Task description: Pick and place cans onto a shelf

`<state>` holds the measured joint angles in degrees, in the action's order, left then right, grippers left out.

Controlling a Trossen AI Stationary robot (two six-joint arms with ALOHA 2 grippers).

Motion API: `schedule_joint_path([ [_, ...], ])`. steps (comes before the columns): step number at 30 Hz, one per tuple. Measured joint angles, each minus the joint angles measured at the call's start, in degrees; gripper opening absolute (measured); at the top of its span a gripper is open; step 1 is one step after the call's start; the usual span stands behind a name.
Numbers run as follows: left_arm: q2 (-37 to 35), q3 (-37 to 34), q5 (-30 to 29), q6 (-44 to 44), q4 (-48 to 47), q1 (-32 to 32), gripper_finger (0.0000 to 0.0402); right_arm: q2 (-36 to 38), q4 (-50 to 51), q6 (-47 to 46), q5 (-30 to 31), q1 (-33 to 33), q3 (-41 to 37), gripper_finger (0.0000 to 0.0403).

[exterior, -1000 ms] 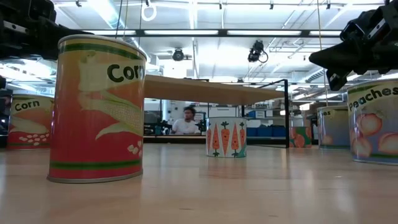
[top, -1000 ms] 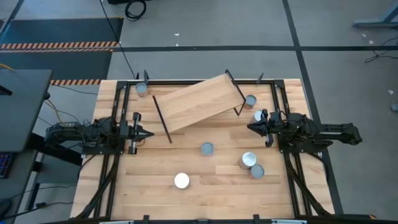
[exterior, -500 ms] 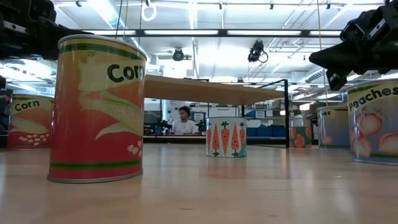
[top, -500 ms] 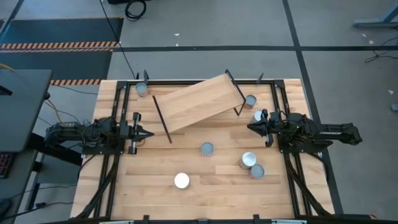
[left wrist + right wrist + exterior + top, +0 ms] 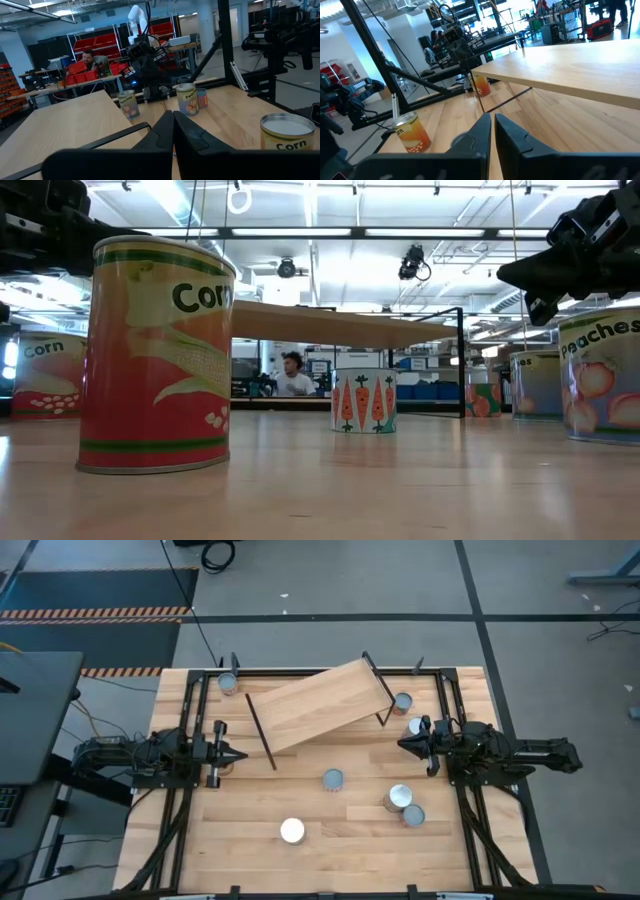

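Two pairs of jaws, left and right, are both pressed together with nothing between them. The left jaws sit at the left of the high view, tip toward the middle of the pale wooden worktop (image 5: pixel 350 840). The right jaws sit at centre right, tip facing back at them.

Nothing on the worktop has shifted in the last second, and neither arm has moved. Only the person (image 5: pixel 292 375) in the room behind has stirred a little. I judge that no can is in hand and the picking has yet to begin.

Closest to my right jaws is a small whitish-topped tin can (image 5: pixel 415 726), just beside the tip. A grey-topped can (image 5: pixel 402 702) lies a little higher, by the shelf's end. Further out are a grey can (image 5: pixel 333 779) at centre and a touching pair, one larger (image 5: pixel 398 798) and one smaller (image 5: pixel 414 815), at lower right. A white-topped corn can (image 5: pixel 291 830) is at lower centre, and one can (image 5: pixel 228 683) sits at upper left. All stand upright, long axes vertical, round tops toward the overhead camera.

The light wood shelf on black rod legs (image 5: pixel 320 705) sits at upper centre. Its long axis is skewed, running from lower left up to upper right. No can is on its board yet.
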<state>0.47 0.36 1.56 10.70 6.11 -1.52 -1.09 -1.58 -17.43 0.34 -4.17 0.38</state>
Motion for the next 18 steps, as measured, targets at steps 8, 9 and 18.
schedule_joint_path([
  [8,0.00,0.00,0.01,0.00,0.01,0.02,0.0011,-0.01,-0.01,0.18,0.00,-0.01,-0.01,0.0029],
  [9,0.00,0.00,0.00,0.00,0.00,0.02,0.0011,0.00,-0.10,0.56,0.02,-0.01,-0.02,0.0029],
  [18,0.00,0.00,0.02,0.02,0.00,0.02,0.0011,-0.01,-10.14,-6.01,4.35,-0.31,0.00,0.0029],
])
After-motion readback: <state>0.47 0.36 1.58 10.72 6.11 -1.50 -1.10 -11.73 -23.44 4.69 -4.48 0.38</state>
